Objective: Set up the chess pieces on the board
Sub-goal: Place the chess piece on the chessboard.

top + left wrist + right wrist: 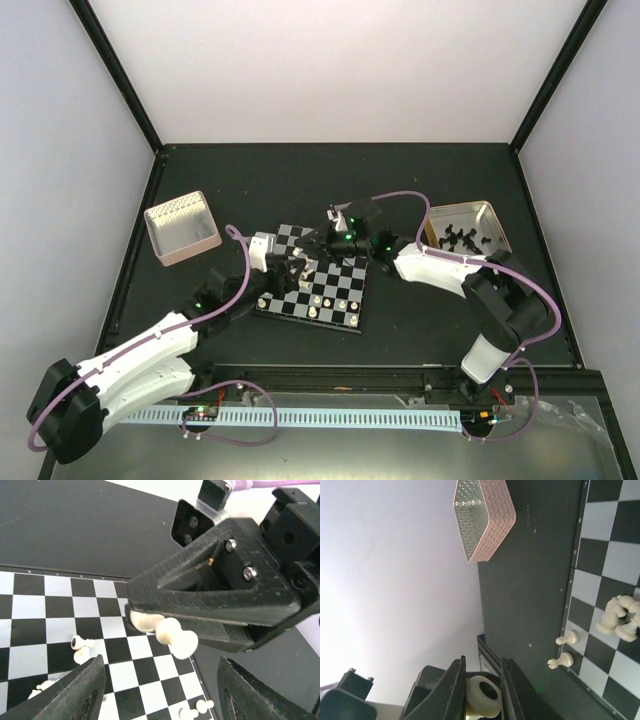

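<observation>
The board (345, 275) lies at the table's middle, with several cream chess pieces (316, 302) on its near rows. My right gripper (312, 242) is over the board's far left part. It is shut on a cream chess piece (482, 696), whose hollow base shows between its fingers (454, 690). In the left wrist view that piece (171, 633) sticks out sideways from the right gripper above the board (55, 605). My left gripper (160, 675) is open and empty just below it. More cream pieces (80, 647) lie tipped on the squares.
A pinkish tin (183, 228) stands to the left of the board and also shows in the right wrist view (485, 517). A tan tin (463, 232) holding black pieces stands at the right. Tipped pieces (620, 620) cluster on the board; two pieces (564, 650) lie at its edge.
</observation>
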`<state>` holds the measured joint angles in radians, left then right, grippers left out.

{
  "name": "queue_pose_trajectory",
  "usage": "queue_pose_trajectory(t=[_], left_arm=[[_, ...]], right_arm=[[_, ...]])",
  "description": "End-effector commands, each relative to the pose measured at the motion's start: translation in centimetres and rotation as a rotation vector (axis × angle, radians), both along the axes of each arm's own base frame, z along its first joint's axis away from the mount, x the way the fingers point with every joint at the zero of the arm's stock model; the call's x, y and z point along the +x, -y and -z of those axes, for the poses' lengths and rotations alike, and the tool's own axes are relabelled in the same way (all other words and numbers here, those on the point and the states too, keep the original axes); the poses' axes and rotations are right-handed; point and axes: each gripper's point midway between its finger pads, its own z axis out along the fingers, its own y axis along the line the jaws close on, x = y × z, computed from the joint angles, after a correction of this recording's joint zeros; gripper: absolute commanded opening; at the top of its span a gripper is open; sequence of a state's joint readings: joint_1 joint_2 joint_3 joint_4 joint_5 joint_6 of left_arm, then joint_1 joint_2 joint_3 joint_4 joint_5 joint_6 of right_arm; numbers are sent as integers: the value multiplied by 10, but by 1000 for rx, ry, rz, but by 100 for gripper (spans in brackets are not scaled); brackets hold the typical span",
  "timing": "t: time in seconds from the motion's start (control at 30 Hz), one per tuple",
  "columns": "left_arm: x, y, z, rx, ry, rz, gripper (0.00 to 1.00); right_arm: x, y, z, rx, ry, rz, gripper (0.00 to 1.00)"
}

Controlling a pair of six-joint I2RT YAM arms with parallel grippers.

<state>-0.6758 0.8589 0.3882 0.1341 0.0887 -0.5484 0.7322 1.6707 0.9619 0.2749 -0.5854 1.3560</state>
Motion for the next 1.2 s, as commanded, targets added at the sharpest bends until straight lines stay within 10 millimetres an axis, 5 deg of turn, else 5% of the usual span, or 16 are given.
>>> queue_pose_trajectory(t=[0.0,0.4,0.67,0.9,1.17], left_arm=[[11,-2,-16,-44,51,-58,61],[14,4,-25,-39,73,-37,37],[10,11,-16,-29,39,8,37],[13,4,-25,16,81,-13,7],[7,-1,-16,152,-14,9,3]], right_arm=[[-9,-3,-22,97,-23,-37,8],[-16,3,-9,58,-18,-41,8],[-15,2,-10,60,-15,-43,8],[-19,3,-5,37,-11,-59,9],[-12,13,9,-98,105,-57,46]])
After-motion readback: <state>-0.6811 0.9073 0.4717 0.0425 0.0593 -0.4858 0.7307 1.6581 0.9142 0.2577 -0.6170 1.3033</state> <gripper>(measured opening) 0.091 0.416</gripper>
